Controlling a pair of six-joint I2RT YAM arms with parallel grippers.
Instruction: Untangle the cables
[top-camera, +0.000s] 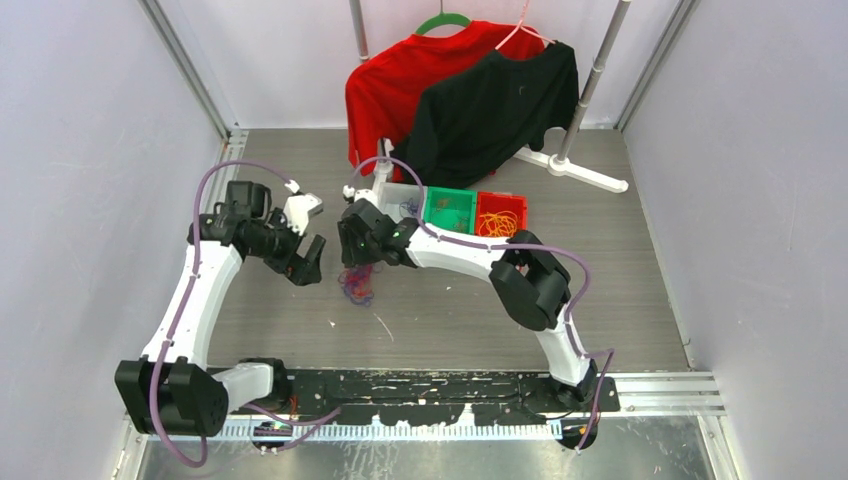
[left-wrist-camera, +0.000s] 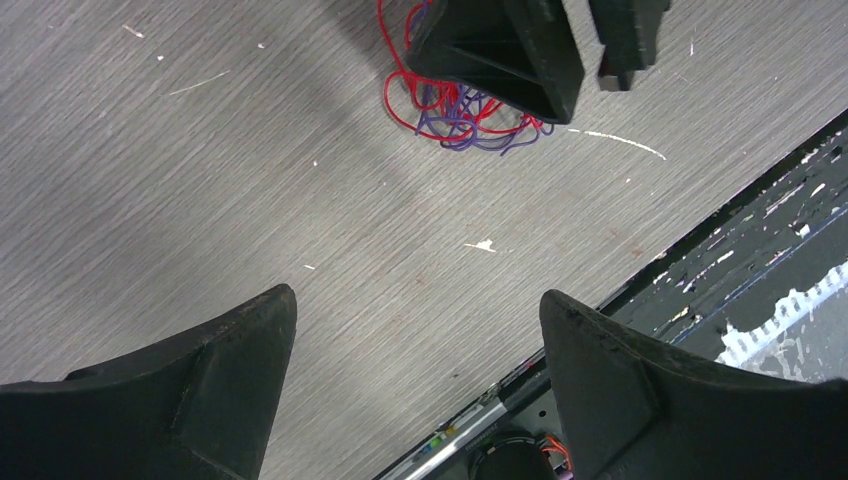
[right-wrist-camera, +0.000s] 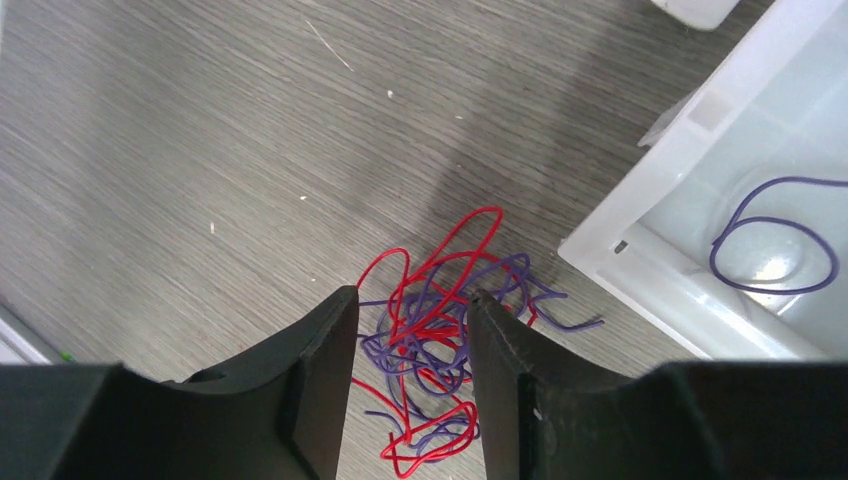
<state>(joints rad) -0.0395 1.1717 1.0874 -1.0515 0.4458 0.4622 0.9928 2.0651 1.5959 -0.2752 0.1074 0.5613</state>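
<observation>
Right claw (right-wrist-camera: 412, 297) is straddling red-purple cables (right-wrist-camera: 428, 340), jaws half apart, can't tell if grasping. Left claw (left-wrist-camera: 417, 295) is hovering released over table (left-wrist-camera: 200, 150) nearby.

Cable tangle (top-camera: 357, 285) on table (top-camera: 620, 300), bit left of centre, in front of bins. Right gripper (right-wrist-camera: 410, 305) pretty much straight over it, finger either side. Left gripper (left-wrist-camera: 415, 298) just left of tangle, not touching. Row of three bins (top-camera: 447, 209) behind tangle, mid-table. One loose cable (right-wrist-camera: 770, 240) in leftmost bin (right-wrist-camera: 690, 150). Clothes rack (top-camera: 585, 100) with shirts (top-camera: 470, 110) behind bins, at back edge.
</observation>
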